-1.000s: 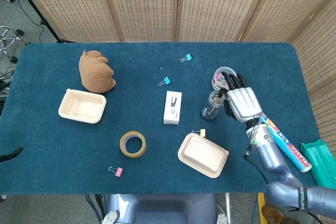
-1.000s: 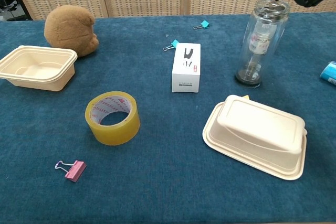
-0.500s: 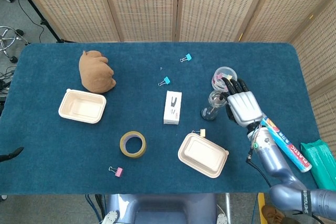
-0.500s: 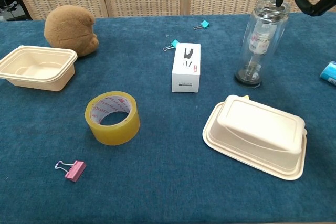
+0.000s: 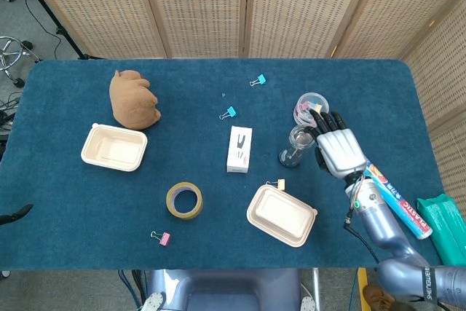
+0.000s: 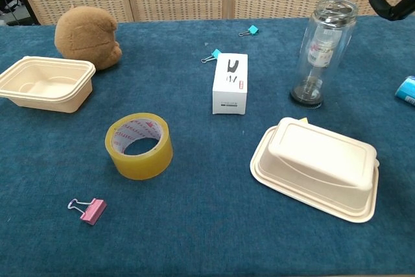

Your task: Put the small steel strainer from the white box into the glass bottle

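- My right hand (image 5: 338, 152) hung just right of the glass bottle (image 6: 322, 51), its pale metal back turned up and its dark fingers (image 5: 325, 118) spread loosely, closed on nothing.
- In the chest view only dark fingertips (image 6: 388, 6) of that hand showed, at the top right corner above the bottle's rim and apart from it.
- My left hand showed only a dark tip, at the left edge of the head view.
- The bottle was a clear, upright cylinder with a dark round base on the fuzzy blue cloth of the table (image 5: 73, 202).
- A steel strainer (image 6: 334, 9) sat in the bottle's mouth, silvery and round; the chest view showed that, while from overhead the mouth was only a pale ring.
- The white box (image 5: 239, 148), a small matte carton with a black printed mark, lay flat well left of the bottle.
- An open cream tray (image 5: 113, 147) with rounded corners held nothing that I could see.
- A second cream container (image 6: 316, 167) sat upside down near the front of the bottle, its contents hidden.
- A glossy yellow tape roll (image 6: 139, 145) lay on its side, ring up.
- A brown plush toy (image 5: 133, 98) slumped near the back left.
- The head view showed a striped tube (image 5: 397, 200) and a green packet (image 5: 445, 227) at the table's right edge.
- A pink binder clip (image 6: 88, 210) lay at the front, with two blue clips (image 5: 228, 113) (image 5: 258, 80) farther back.
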`<state>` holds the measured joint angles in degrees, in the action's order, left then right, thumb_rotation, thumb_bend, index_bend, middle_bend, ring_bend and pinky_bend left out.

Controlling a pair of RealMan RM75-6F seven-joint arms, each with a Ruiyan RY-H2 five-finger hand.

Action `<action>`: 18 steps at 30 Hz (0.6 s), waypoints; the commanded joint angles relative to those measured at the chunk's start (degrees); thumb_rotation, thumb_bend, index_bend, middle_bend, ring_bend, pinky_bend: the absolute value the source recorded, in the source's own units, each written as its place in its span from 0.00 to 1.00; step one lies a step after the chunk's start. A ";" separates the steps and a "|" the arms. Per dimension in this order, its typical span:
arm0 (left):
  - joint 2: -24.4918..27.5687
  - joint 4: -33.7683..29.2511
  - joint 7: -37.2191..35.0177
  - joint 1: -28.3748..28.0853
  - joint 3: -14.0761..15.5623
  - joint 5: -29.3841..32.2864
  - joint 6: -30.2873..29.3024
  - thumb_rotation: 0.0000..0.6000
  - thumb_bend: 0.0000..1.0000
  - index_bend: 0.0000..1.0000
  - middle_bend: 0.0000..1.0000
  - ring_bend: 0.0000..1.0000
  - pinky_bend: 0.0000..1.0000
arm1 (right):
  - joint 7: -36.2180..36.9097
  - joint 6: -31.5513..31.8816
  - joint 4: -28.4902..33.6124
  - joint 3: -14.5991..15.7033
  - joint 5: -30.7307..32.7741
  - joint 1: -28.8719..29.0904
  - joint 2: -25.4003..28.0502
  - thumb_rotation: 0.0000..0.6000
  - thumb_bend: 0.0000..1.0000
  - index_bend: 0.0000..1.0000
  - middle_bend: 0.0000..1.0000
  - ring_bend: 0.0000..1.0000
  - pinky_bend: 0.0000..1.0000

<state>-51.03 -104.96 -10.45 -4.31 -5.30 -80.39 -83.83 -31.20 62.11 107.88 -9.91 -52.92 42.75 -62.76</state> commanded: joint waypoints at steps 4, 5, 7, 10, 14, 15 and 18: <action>0.01 0.05 -0.09 0.01 0.01 -0.04 -0.01 1.00 0.11 0.00 0.00 0.00 0.00 | -0.95 -0.14 0.21 0.70 0.70 -0.14 0.13 1.00 0.70 0.28 0.00 0.00 0.00; -0.01 0.04 -0.08 0.00 0.00 -0.03 0.00 1.00 0.11 0.00 0.00 0.00 0.00 | -1.15 -0.18 0.04 0.79 0.84 -0.11 0.06 1.00 0.70 0.28 0.00 0.00 0.00; -0.01 0.01 -0.05 -0.01 0.03 -0.05 0.04 1.00 0.11 0.00 0.00 0.00 0.00 | -1.36 -0.24 -0.31 0.82 1.32 -0.03 -0.15 1.00 0.70 0.28 0.00 0.00 0.00; 0.01 -0.01 0.01 0.03 0.05 -0.08 -0.02 1.00 0.11 0.00 0.00 0.00 0.00 | -1.53 -0.38 -0.74 0.75 1.87 0.15 -0.36 1.00 0.70 0.29 0.00 0.00 0.00; -0.02 -0.02 -0.03 0.02 0.03 -0.02 -0.01 1.00 0.11 0.00 0.00 0.00 0.00 | -2.56 -0.44 -1.11 0.95 2.43 0.46 -0.54 1.00 0.70 0.30 0.00 0.00 0.00; -0.02 -0.02 -0.04 0.00 0.02 -0.03 0.02 1.00 0.11 0.00 0.00 0.00 0.00 | -2.71 -0.50 -1.09 0.99 2.66 0.52 -0.55 1.00 0.70 0.30 0.00 0.00 0.00; 0.00 -0.04 -0.07 -0.02 0.05 -0.08 0.07 1.00 0.11 0.00 0.00 0.00 0.00 | -3.01 -0.69 -1.04 1.06 3.24 0.67 -0.61 1.00 0.70 0.31 0.00 0.00 0.00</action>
<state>-51.03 -105.00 -10.52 -4.33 -5.25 -80.47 -83.76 -34.17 61.46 106.84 -8.87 -49.72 43.39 -63.35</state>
